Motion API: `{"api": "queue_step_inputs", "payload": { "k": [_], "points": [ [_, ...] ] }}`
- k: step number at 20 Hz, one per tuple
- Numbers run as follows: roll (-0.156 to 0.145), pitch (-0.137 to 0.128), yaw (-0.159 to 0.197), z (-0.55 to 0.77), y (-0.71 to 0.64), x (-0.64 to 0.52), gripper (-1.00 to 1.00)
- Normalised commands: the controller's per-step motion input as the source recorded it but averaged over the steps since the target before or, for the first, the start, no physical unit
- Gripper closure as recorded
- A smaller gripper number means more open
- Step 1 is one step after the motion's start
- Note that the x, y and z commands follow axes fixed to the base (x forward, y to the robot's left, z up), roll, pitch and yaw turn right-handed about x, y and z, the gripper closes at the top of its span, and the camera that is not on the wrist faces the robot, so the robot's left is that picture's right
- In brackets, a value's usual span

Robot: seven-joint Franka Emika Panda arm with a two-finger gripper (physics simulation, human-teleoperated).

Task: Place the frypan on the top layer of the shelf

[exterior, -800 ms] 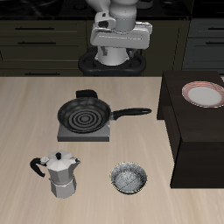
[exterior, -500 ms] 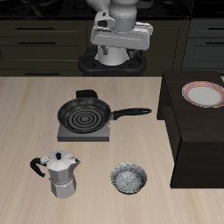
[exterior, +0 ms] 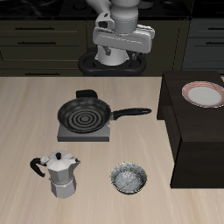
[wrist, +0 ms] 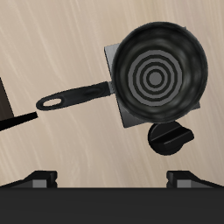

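The gripper (exterior: pixel 120 59) hangs high at the back of the table, well above and behind the frypan (exterior: pixel 85 114), with clear air between them; it holds nothing. In the wrist view only the two fingertips (wrist: pixel 39 179) show as dark stubs set wide apart, so the jaws stand spread with nothing between them. One frypan sits on one grey burner plate (exterior: pixel 65 134), its round black bowl covering most of the plate and showing grey rings through it; its long straight handle (exterior: pixel 131 112) reaches out past the plate's edge toward the shelf (exterior: pixel 188 131) and ends short of it, not touching. The wrist view shows the same pan (wrist: pixel 159 77) from above, its handle (wrist: pixel 74 94) pointing away over bare tabletop, and a black knob (wrist: pixel 171 138) at the plate's edge beside the pan. One shelf stands beside the pan, a large dark box with a flat top, and on that top lies one plate (exterior: pixel 204 94), white with a red rim. Nearer the table's front edge than the pan stand one moka pot (exterior: pixel 59 173), upright with its black handle pointing away from the shelf, and one small speckled grey bowl (exterior: pixel 129 179) just beside it, between the moka pot and the shelf.
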Motion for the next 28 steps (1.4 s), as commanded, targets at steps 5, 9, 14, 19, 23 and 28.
{"api": "queue_step_inputs", "payload": {
  "k": [5, 9, 14, 19, 23, 28],
  "points": [
    [0.025, 0.003, -0.164, 0.08, 0.05, 0.0, -1.0],
    [0.024, -0.017, -0.126, -0.03, 0.2, 0.0, -1.0],
    [0.035, -0.001, -0.13, 0.04, 0.18, 0.06, -1.0],
    [0.007, 0.02, -0.172, 0.0, 0.06, 0.13, -1.0],
    [0.04, 0.017, -0.177, 0.03, 0.07, 0.04, -1.0],
    [0.006, -0.002, -0.136, -0.01, 0.07, 0.01, -1.0]
  ]
}}
